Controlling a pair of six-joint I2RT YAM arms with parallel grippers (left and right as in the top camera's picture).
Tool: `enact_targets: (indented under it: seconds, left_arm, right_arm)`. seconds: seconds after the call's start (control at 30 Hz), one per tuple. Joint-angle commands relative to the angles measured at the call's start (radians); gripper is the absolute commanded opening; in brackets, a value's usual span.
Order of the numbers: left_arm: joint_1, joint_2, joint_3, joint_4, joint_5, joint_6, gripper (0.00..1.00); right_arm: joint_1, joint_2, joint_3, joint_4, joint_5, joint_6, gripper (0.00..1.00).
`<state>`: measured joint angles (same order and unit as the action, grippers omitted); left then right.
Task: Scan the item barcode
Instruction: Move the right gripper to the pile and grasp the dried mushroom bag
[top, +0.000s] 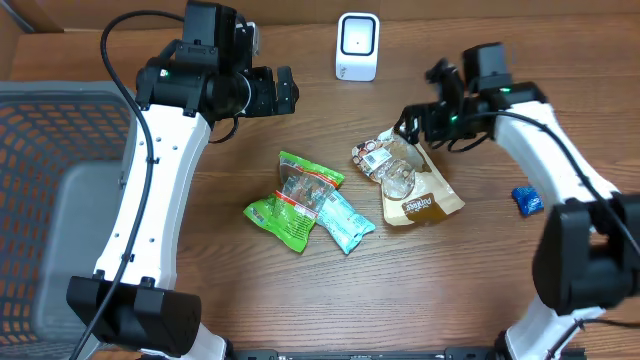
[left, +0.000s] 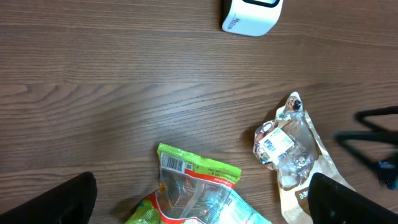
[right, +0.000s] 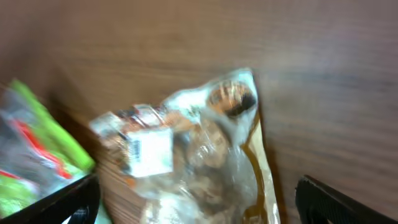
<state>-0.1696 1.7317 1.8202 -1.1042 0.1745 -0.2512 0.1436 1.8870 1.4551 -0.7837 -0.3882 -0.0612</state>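
A clear and brown snack bag (top: 412, 182) with a white barcode label (top: 374, 157) lies on the wooden table, right of centre. My right gripper (top: 412, 125) hovers just over its far end, open, with the bag (right: 199, 149) and label (right: 149, 152) blurred below its spread fingers (right: 339, 202). The white scanner (top: 357, 46) stands at the back of the table, also seen as the scanner (left: 252, 15) from the left wrist. My left gripper (top: 285, 90) is raised at the back left, open and empty, its fingers (left: 65, 202) wide apart above the table.
A green snack bag (top: 295, 198) and a teal packet (top: 346, 220) lie overlapped at the table's middle. A small blue packet (top: 527, 201) sits at the right. A grey mesh basket (top: 60, 130) fills the left side.
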Motion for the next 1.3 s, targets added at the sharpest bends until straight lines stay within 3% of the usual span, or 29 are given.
enact_targets:
  seconds: [0.0,0.2,0.57,0.7,0.77,0.8,0.87,1.0,1.1,1.27]
  left_arm:
    - [-0.001,-0.004,0.016,0.001,-0.006,0.027,1.0]
    - [-0.001,-0.004,0.016,0.001,-0.006,0.027,1.0]
    - [-0.001,-0.004,0.016,0.001,-0.006,0.027,1.0]
    - [-0.001,-0.004,0.016,0.001,-0.006,0.027,1.0]
    - [-0.001,-0.004,0.016,0.001,-0.006,0.027,1.0]
    - [-0.001,-0.004,0.016,0.001,-0.006,0.027,1.0]
    - [-0.001,-0.004,0.016,0.001,-0.006,0.027,1.0]
    - [-0.001,-0.004,0.016,0.001,-0.006,0.027,1.0]
    - [-0.001,-0.004,0.016,0.001,-0.006,0.027,1.0]
    - [-0.001,-0.004,0.016,0.001,-0.006,0.027,1.0]
  right_arm:
    - [0.009,0.105,0.019,-0.059,0.097,-0.085,0.99]
    - [-0.016,0.197,0.017,-0.127,-0.029,-0.182,0.97]
    - [-0.02,0.216,-0.077,-0.097,-0.068,-0.209,0.92]
    - [-0.02,0.216,-0.115,-0.076,-0.091,-0.203,0.82]
    - [-0.019,0.217,-0.127,-0.079,-0.131,-0.201,0.73]
    - [-0.019,0.217,-0.13,-0.084,-0.158,-0.201,0.62]
    - [-0.019,0.217,-0.139,-0.093,-0.237,-0.201,0.55]
    - [-0.019,0.216,-0.141,-0.12,-0.334,-0.2,0.57]
    - [-0.019,0.217,-0.141,-0.114,-0.387,-0.123,0.61]
    - [-0.013,0.217,-0.152,-0.016,-0.391,0.26,0.62]
